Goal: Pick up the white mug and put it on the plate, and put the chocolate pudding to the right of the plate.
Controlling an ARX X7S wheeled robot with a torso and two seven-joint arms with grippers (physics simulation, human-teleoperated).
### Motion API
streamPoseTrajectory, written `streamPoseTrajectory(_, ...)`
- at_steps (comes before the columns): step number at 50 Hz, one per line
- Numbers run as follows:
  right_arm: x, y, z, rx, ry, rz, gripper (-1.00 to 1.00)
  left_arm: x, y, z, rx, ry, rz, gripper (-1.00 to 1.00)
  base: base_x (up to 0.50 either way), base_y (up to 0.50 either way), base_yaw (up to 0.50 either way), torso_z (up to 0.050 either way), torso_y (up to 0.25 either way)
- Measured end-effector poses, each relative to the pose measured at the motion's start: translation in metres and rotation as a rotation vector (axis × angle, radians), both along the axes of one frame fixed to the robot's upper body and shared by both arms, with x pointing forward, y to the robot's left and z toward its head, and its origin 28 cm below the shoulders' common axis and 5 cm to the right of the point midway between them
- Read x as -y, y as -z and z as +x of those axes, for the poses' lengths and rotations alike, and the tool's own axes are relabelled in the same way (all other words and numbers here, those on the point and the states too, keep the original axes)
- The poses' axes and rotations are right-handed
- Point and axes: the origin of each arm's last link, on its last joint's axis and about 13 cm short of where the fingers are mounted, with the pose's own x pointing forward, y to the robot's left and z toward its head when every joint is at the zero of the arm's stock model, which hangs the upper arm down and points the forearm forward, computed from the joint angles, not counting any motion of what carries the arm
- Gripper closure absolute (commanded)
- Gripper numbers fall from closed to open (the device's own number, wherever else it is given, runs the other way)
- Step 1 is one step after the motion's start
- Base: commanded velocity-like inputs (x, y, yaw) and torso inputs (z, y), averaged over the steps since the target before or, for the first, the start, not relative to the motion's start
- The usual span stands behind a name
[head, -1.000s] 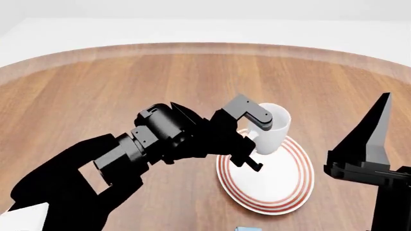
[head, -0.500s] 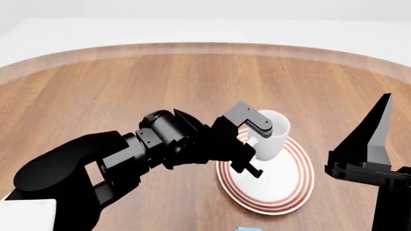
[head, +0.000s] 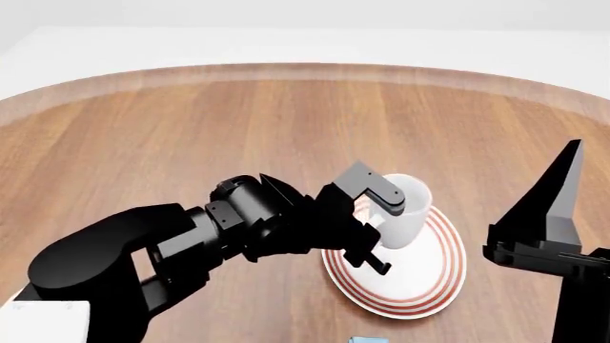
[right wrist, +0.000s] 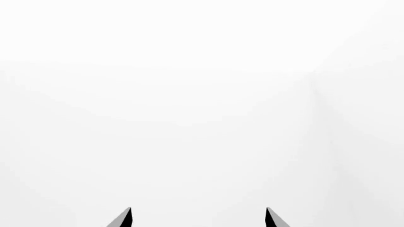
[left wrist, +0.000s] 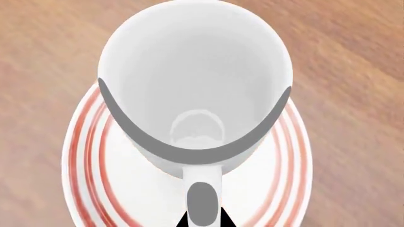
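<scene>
White mug (head: 405, 211): rigid, glossy, breakable; judged best held by its handle.
Left gripper (head: 370, 227): clamped on the handle, over the plate (head: 433, 286).
Right gripper (right wrist: 197, 218): spread, idle.

Bulky black arms (head: 181, 243), grey-faced jaws.

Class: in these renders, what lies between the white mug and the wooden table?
The plate lies between the white mug and the table; the left wrist view shows the red-ringed rim beneath the mug.

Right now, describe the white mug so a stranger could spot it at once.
On the round wooden table, find the red-ringed plate near the front. The white mug sits at its far edge, handle in the left tool; it is plain, glossy white and unpatterned.
</scene>
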Motion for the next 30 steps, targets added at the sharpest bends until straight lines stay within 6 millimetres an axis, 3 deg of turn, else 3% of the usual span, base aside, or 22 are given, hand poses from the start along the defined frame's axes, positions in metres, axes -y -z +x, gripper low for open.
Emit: streamPoseTrajectory(30, 0.001, 0.002, 0.000, -0.005, -0.001, 0.008, -1.00, -0.003, 0.011, -0.003, -0.041, -0.003, 0.029, 1.00, 0.00, 0.00, 0.00, 0.000, 0.000)
